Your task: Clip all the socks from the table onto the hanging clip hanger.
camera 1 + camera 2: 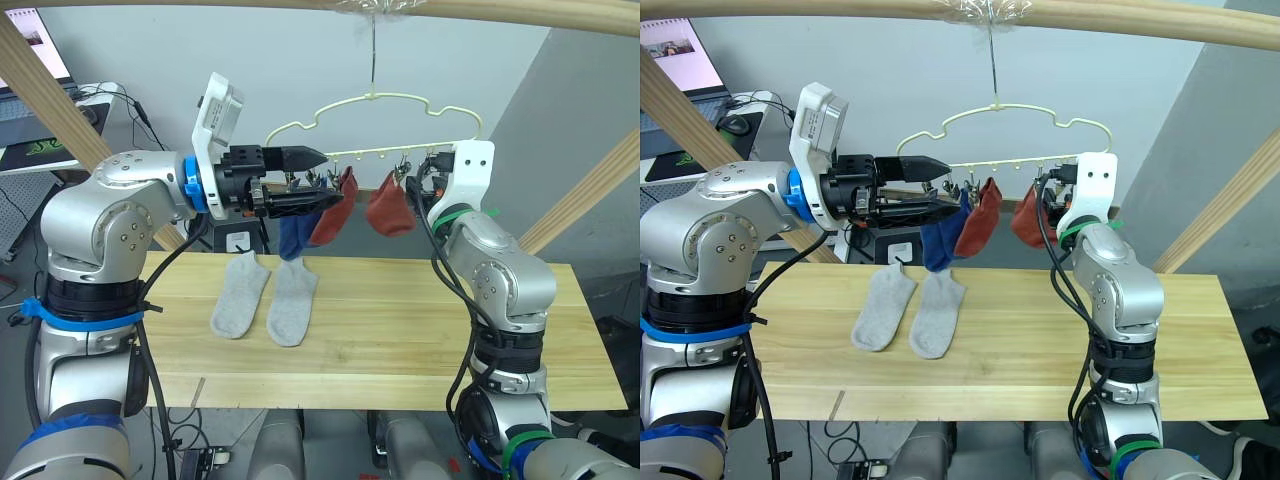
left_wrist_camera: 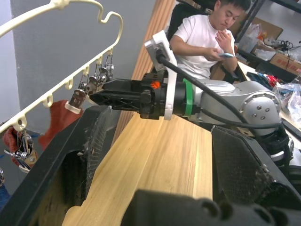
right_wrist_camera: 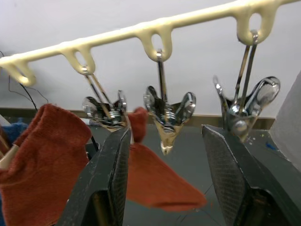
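Your long light-wood plank worktop [image 1: 420,330] runs across the scene. Above its far edge, at about 12 o'clock, the pale yellow cloud-shaped wire clip hanger [image 1: 400,100] hangs by its metal hook from a wooden beam.

Your left gripper [image 1: 940,190] is raised at 10 o'clock, level with the hanger's clip row, its black fingers spread, the upper one above the lower; a blue ankle sock [image 1: 938,245] hangs at the tip of the lower finger, but you cannot tell whether the fingers touch it.

Your right gripper [image 3: 164,141] is up at 1 o'clock under the clip row, fingers spread, with a small metal clip [image 3: 168,113] hanging between them and nothing pinched.

Two light grey ankle socks [image 1: 265,295] lie flat, side by side on the worktop at 10 o'clock, with a small gap between them.

Two rust red ankle socks hang from the clips: one [image 1: 333,208] just beside the blue sock, the other [image 1: 390,208] near the right gripper.
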Controlling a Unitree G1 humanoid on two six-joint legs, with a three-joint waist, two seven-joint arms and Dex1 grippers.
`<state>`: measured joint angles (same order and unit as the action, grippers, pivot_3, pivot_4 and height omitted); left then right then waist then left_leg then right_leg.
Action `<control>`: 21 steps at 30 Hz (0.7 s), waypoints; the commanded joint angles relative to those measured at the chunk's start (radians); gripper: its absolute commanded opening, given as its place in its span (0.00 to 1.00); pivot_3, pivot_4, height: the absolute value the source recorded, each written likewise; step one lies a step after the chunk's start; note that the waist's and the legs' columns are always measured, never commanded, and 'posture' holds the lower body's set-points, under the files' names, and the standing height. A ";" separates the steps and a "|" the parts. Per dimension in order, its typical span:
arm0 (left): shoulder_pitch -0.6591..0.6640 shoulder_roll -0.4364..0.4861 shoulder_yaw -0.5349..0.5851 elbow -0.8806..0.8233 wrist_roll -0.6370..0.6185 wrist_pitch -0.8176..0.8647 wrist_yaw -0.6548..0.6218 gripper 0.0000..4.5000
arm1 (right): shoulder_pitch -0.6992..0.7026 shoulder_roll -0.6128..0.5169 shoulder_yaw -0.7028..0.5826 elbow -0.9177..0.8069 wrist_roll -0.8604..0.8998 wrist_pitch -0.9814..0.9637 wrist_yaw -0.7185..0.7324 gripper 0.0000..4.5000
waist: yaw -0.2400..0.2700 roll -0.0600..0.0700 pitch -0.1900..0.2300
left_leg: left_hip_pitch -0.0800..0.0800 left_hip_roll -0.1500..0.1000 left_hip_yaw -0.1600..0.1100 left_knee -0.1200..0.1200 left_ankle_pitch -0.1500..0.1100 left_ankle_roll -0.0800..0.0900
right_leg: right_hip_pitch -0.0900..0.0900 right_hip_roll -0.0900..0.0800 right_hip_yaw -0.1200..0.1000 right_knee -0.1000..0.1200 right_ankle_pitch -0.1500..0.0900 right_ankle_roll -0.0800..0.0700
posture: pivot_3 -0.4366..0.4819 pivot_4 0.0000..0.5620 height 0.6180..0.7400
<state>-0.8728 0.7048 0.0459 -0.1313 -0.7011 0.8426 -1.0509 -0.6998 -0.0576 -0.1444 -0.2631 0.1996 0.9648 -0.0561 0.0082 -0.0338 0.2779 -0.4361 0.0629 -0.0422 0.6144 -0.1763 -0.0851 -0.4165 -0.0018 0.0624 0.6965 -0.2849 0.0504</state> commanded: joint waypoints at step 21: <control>0.007 0.011 0.025 -0.058 -0.014 -0.007 0.035 0.87 | -0.135 -0.026 -0.022 0.166 0.009 -0.151 0.011 0.55 | 0.015 0.000 0.000 | 0.000 0.000 0.000 0.000 0.000 0.000 | -0.001 0.000 0.000 0.001 0.000 0.000 | 0.69 0.34 1.00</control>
<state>-0.8626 0.7055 0.0463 -0.1528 -0.7013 0.8432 -1.0156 -0.8092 -0.0818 -0.1568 -0.0735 0.2018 0.8353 -0.0449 0.0236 -0.0338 0.2779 -0.4363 0.0629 -0.0420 0.6141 -0.1759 -0.0851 -0.4177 -0.0018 0.0626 0.6970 -0.2849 0.0504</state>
